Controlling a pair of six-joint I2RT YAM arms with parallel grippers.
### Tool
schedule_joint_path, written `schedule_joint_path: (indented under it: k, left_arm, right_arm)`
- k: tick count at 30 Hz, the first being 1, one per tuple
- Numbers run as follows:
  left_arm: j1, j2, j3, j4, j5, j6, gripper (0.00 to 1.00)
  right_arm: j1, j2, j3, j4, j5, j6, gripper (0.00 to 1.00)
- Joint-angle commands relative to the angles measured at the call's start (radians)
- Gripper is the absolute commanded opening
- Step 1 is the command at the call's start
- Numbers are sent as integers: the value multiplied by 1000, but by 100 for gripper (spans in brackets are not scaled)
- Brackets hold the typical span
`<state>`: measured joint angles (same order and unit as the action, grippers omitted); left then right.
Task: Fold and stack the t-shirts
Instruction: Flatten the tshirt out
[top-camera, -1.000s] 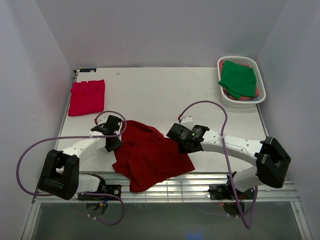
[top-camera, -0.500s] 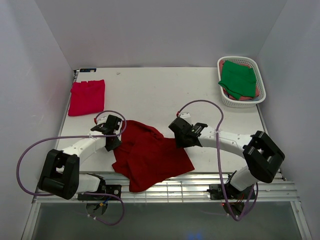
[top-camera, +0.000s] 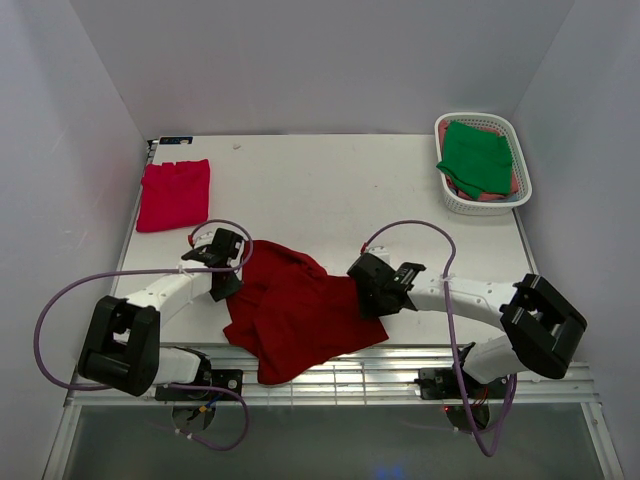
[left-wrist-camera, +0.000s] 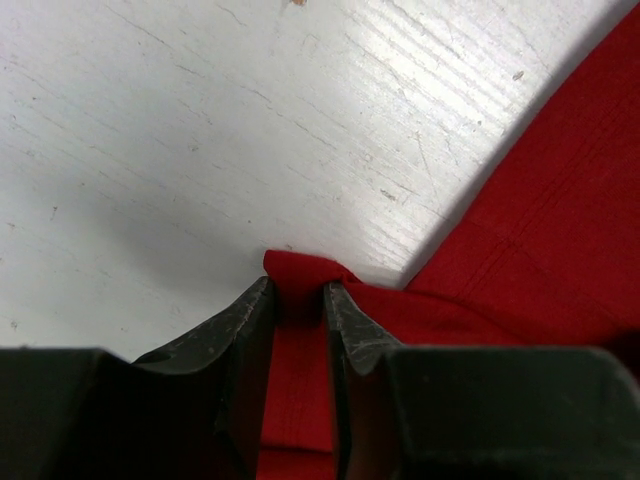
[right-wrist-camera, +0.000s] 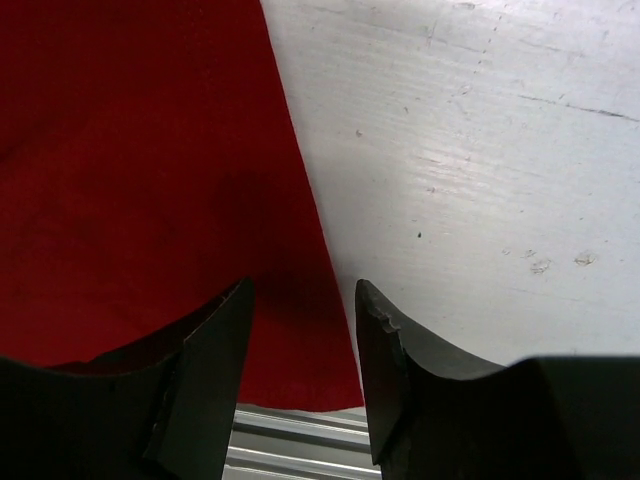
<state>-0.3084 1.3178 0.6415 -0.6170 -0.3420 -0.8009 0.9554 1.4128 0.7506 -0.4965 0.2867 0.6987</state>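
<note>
Counting one folded: pinkish-red t-shirt, far left. Dark red t-shirt crumpled near centre, left gripper closing around its edge, right gripper spread at its hem. Green t-shirt waits in basket, far right.

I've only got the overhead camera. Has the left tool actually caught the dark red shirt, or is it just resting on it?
Observer: Not yet. On the left wrist camera, the left tool is still closing around a small fold at the edge of the dark red shirt.
Operator: And the right tool?
Observer: The right wrist camera shows the right tool open, its jaws either side of the shirt's edge, gripping nothing.
</note>
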Motion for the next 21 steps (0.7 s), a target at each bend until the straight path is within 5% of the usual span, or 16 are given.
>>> schedule_joint_path:
  k: [1,8,13,15,21]
  left_arm:
    - [11,18,29,20,-31,12,36]
    - [15,34,34,33,-32,23,34]
    - [25,52,38,45,-31,31,17]
    - [29,63,47,46,-37,37,0]
    - [34,23,167,-41,-84,69,0]
  right_arm:
    - [13,-6,-14,35,-53,31,50]
    - [43,84,12,41,-57,25,41]
    - [43,144,24,-2,-8,27,8]
    - [42,143,52,-68,53,32,8]
    - [33,33,203,-307,259,74,8]
